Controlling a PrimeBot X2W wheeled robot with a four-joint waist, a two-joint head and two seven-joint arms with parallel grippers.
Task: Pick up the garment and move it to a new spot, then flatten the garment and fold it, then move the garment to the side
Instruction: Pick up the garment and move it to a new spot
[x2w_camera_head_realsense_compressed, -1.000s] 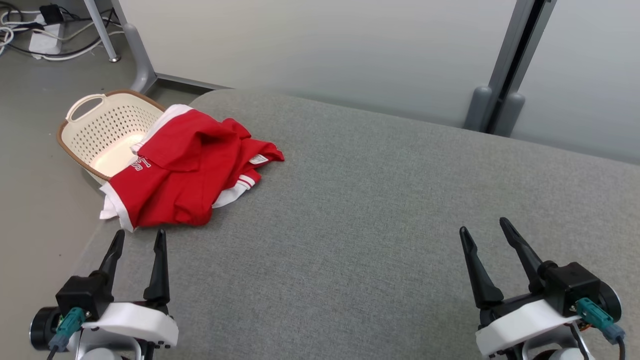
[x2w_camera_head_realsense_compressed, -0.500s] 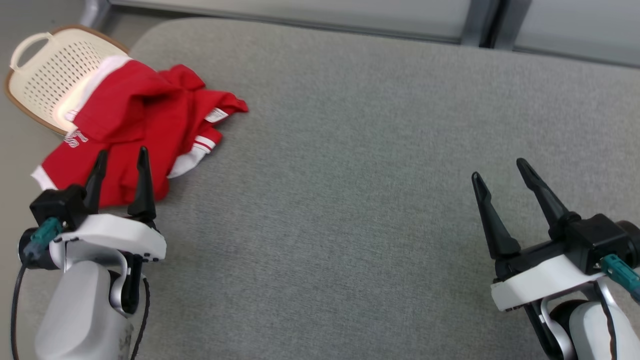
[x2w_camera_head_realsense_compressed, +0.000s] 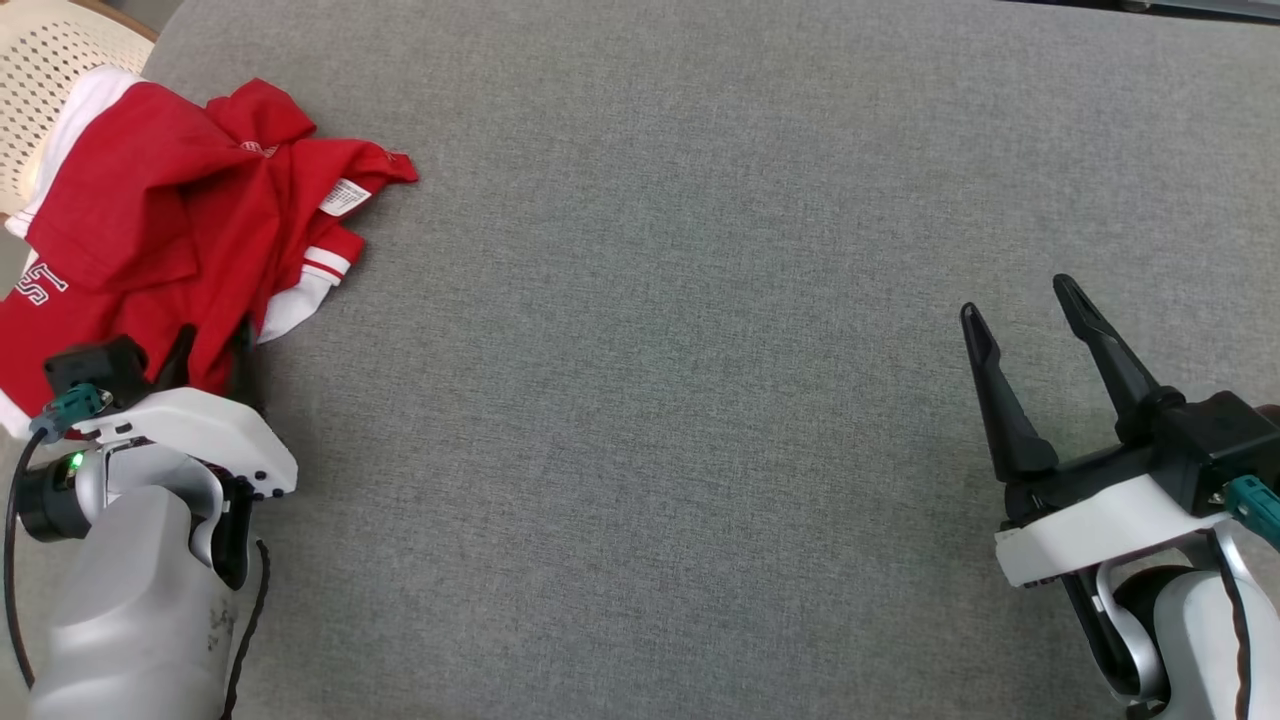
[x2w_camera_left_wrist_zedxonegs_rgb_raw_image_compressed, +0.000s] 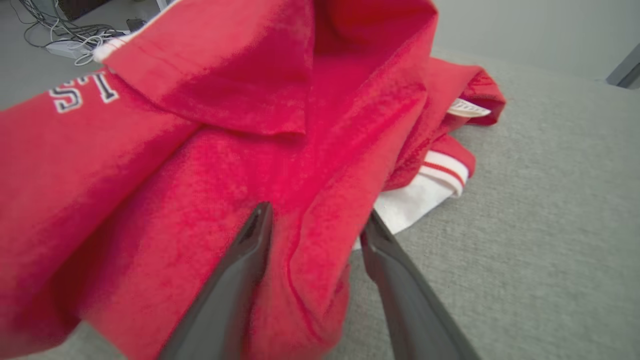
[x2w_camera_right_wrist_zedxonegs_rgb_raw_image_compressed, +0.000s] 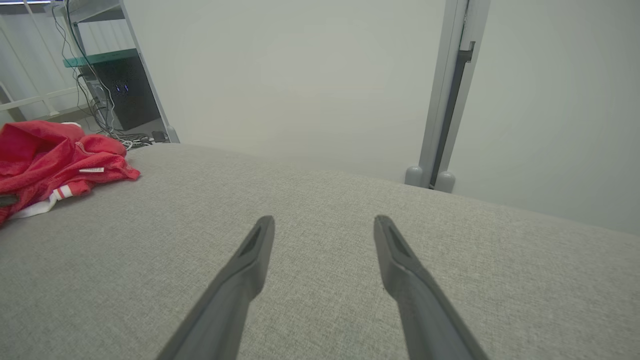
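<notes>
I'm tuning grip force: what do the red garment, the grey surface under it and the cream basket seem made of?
Red garment: soft knit fabric, likely cotton, matte; it creases and folds, with white striped trim. Grey surface: woven upholstery-like cloth, matte, with visible heathered weave. Basket: seemingly moulded plastic, cream, smooth, with regular round holes.

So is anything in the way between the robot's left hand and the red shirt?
No, nothing visible is in the way. The left gripper is right at the crumpled red and white cotton shirt, with its open jaws on either side of a fold of cloth. The shirt lies on the grey fabric tabletop.
</notes>
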